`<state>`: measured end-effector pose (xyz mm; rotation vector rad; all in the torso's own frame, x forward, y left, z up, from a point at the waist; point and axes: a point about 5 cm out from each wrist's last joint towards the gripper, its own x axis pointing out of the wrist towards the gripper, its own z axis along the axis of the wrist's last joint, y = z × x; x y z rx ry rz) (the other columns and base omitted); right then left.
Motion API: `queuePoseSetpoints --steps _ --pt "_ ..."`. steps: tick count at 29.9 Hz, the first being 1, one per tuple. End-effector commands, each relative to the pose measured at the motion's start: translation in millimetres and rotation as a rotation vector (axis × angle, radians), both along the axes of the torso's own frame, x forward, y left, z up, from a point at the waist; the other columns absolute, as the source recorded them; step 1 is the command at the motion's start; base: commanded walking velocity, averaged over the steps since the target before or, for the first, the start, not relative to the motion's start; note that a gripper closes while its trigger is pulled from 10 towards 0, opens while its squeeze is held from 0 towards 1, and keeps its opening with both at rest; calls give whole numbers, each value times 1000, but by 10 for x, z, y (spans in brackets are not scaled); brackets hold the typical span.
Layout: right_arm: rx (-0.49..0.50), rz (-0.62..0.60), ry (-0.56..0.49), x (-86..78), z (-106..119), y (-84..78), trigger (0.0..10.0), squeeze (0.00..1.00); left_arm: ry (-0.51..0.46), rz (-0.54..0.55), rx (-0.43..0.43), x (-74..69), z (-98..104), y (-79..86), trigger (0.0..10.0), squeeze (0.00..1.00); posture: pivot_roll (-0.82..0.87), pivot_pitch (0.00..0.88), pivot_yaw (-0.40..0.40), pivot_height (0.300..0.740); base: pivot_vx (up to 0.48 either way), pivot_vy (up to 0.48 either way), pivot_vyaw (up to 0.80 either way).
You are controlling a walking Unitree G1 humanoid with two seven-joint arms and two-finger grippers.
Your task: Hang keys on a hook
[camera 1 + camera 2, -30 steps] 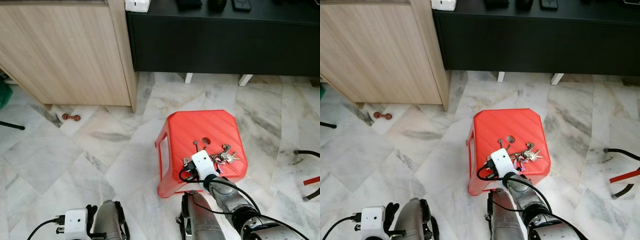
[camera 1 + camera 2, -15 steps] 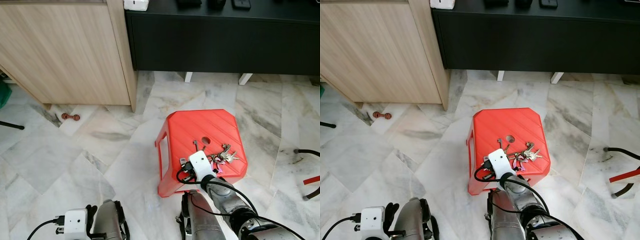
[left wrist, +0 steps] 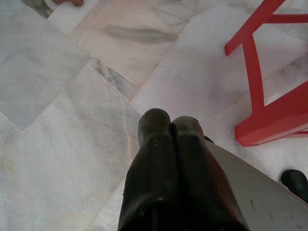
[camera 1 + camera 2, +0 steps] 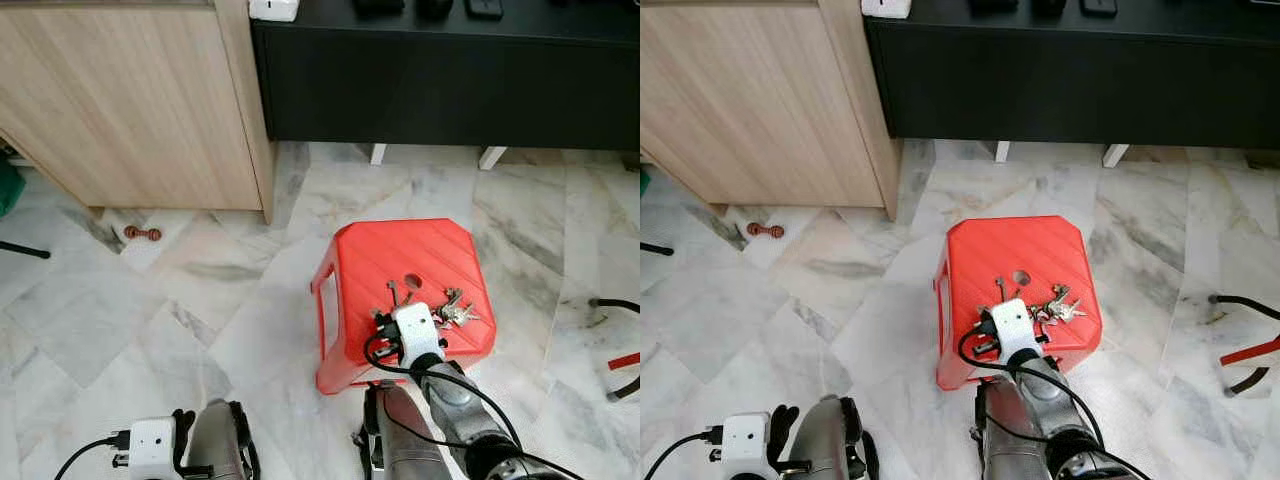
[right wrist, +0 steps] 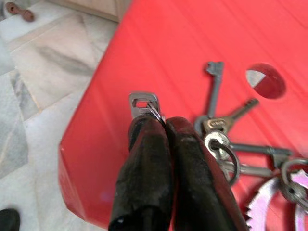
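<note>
Keys point(image 4: 445, 309) lie bunched on the right of the red stool point(image 4: 430, 250), which stands on marble floor point(image 4: 120, 320). Since a moment ago the right hand point(image 5: 161, 122) has edged rightward toward the bunch; its fingers pinch one flat key tag. Left hand point(image 3: 169, 126) hangs closed, empty, near the floor.

Grey-veined marble floor point(image 4: 150, 300), light wood cabinet point(image 4: 130, 100) beside black sideboard point(image 4: 440, 90)

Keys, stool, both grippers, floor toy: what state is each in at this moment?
keys: bunch lying spread on the stool top, one end pinched.
red stool: upright on the marble floor.
right gripper: shut on the keys.
left gripper: shut, idle, low over the floor.
small dumbbell toy: lying by the wooden cabinet.
</note>
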<state>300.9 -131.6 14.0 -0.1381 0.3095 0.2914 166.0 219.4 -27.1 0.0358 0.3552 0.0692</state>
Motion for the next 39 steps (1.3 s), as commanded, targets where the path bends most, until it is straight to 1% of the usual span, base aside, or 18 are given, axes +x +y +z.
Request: queuePoseSetpoints --steps 1,2,4,8,10,15,16,18,20,21,22,26,27,31,33,39 --pt "23 -28 -4 -70 -48 -34 0 0 500 -54 -54 -836 -632 -199 10000 0 184 367 -74 621 0 0 0" --pt "29 -29 -11 -69 -40 -33 0 0 500 -54 -54 -827 -633 -197 10000 0 184 367 -74 621 0 0 0" --pt "53 -42 -55 -49 19 -51 0 0 500 -51 -51 -761 -638 -189 10000 0 178 343 -76 621 0 0 0" --pt "60 -50 -64 -37 40 -59 0 0 502 -49 -49 -706 -643 -183 10000 0 169 314 -78 621 0 0 0" --pt "68 -61 -83 -18 71 -68 0 0 505 -48 -47 -634 -648 -183 10000 0 168 298 -81 621 0 0 0" --pt "81 -82 -115 20 133 -88 0 0 503 -43 -44 -532 -649 -169 10000 0 164 249 -89 621 0 0 0" --pt "81 -92 -128 32 156 -105 0 0 502 -34 -42 -474 -646 -152 10000 0 161 228 -93 621 0 0 0" --pt "80 -94 -130 34 160 -109 0 0 502 -32 -42 -461 -645 -149 10000 0 161 228 -93 621 0 0 0" --pt "84 -103 -139 30 170 -129 0 0 500 -22 -40 -427 -641 -131 10000 0 157 198 -95 621 0 0 0" --pt "98 -127 -140 39 176 -152 1569 0 502 -12 -39 -377 -639 -118 10000 0 146 172 -96 621 0 0 0" --pt "127 -164 -140 30 175 -182 10000 0 503 -6 -43 -358 -638 -111 10000 0 142 167 -96 621 0 0 0" --pt "140 -175 -154 16 184 -195 10000 0 511 -10 -40 -331 -640 -118 10000 0 134 144 -94 621 0 0 0" --pt "148 -189 -160 10 190 -211 10000 0 514 -16 -40 -298 -639 -130 10000 0 132 134 -94 621 0 0 0" --pt "178 -248 -141 -16 156 -268 10000 0 524 -23 -47 -263 -641 -149 10000 0 130 114 -95 621 0 0 0" --pt "179 -259 -132 -19 141 -279 10000 0 529 -22 -52 -249 -644 -150 10000 0 124 104 -95 621 -319 0 0" --pt "187 -271 -145 24 188 -273 10000 0 532 -23 -56 -208 -640 -163 10000 0 128 73 -98 621 -282 0 0"
